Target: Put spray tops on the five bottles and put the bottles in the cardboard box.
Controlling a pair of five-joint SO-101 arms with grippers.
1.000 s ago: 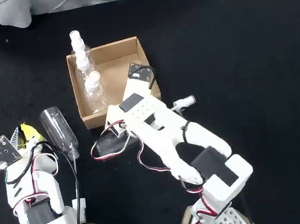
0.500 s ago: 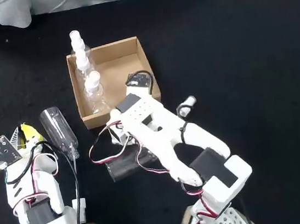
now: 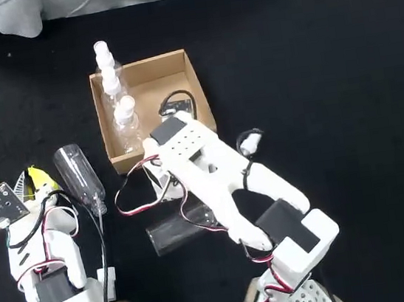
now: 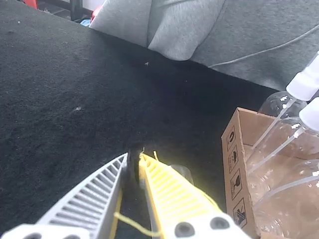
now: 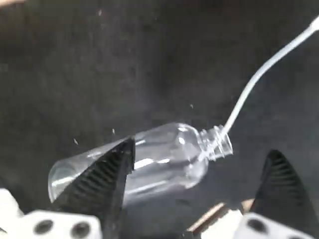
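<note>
Right wrist view: right pincer [image 5: 199, 149], wide open, empty, over the lying bottle [image 5: 149, 159].

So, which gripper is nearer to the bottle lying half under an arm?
Right: the right gripper hangs open over the bottle; the left gripper sits to its left, beside another bottle.

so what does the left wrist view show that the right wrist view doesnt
Left wrist view, not the right wrist view: the cardboard box with capped bottles standing in it, a grey cloth at the table's far edge, and the left gripper.

Right wrist view, not the left wrist view: an uncapped bottle lying on its side, a thin tube reaching its neck, and the right gripper, jaws wide open on either side of that bottle.

Both: the black table.
</note>
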